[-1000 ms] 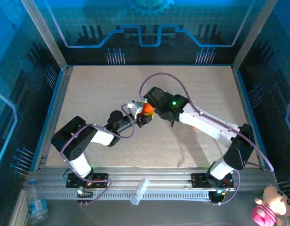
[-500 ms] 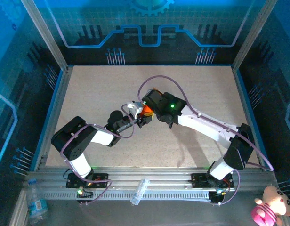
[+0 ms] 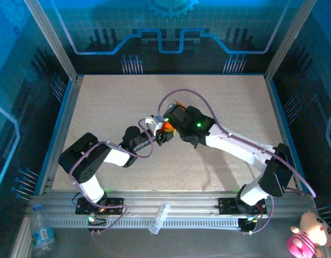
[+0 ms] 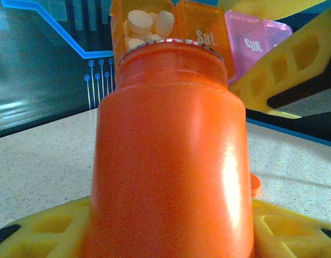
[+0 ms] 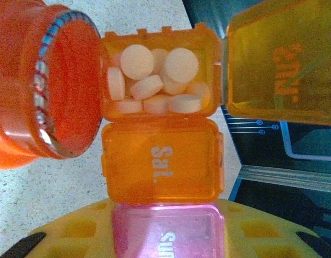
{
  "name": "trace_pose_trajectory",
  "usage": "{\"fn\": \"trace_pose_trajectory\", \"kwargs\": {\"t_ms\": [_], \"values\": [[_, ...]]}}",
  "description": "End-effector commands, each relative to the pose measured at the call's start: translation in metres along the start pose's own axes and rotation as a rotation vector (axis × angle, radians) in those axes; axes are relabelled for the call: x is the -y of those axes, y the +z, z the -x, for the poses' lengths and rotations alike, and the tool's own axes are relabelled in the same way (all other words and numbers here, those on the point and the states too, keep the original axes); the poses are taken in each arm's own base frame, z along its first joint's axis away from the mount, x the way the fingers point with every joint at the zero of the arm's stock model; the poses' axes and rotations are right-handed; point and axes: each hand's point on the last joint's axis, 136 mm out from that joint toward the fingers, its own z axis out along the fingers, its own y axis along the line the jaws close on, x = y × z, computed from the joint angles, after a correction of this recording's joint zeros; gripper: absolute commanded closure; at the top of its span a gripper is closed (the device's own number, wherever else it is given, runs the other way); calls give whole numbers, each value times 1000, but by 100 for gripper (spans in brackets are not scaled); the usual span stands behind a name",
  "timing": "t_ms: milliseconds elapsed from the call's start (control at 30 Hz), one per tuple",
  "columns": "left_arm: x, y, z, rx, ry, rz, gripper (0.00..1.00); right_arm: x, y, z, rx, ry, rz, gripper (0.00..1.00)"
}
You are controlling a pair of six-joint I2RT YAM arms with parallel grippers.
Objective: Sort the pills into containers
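Right wrist view first, Ben: where are the containers (image 5: pixel 160 161)?

Ben: In the air over the middle of the table (image 3: pixel 112 102). The right gripper (image 5: pixel 168 235) has its fingers pinched on the pink "Sun." end.

Ana: Which way does the strip run?

Ben: Its long axis sticks straight out from those fingers: pink, then the shut "Sat." cell, then the end cell. That cell's lid (image 5: pixel 273 64) is swung out to one side, and its open face is turned toward the wrist camera.

Ana: And the pills (image 5: pixel 155 86)?

Ben: A heap of pale round tablets lies in that open cell.

Ana: Why is the bottle (image 4: pixel 171 161) so close?

Ben: The left gripper (image 4: pixel 171 231) clamps its body from both sides, with the uncapped mouth right at the open cell's rim. I judge that carrying both off the table lets mouth and cell be lined up for pouring. Whether they touch I cannot tell.

Ana: The bottle's axis?

Ben: It runs away from the left fingers toward the strip, roughly crosswise to the strip's length.
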Motion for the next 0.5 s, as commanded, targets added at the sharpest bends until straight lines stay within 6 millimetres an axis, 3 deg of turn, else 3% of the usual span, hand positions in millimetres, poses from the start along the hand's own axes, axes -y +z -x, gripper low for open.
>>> {"fn": "trace_pose_trajectory", "kwargs": {"t_ms": [0, 467], "values": [[7, 4, 38, 117, 36, -36, 100, -3, -8, 6, 35, -38, -20, 90], [7, 4, 38, 117, 35, -36, 100, -2, -8, 10, 42, -70, -83, 91]]}}
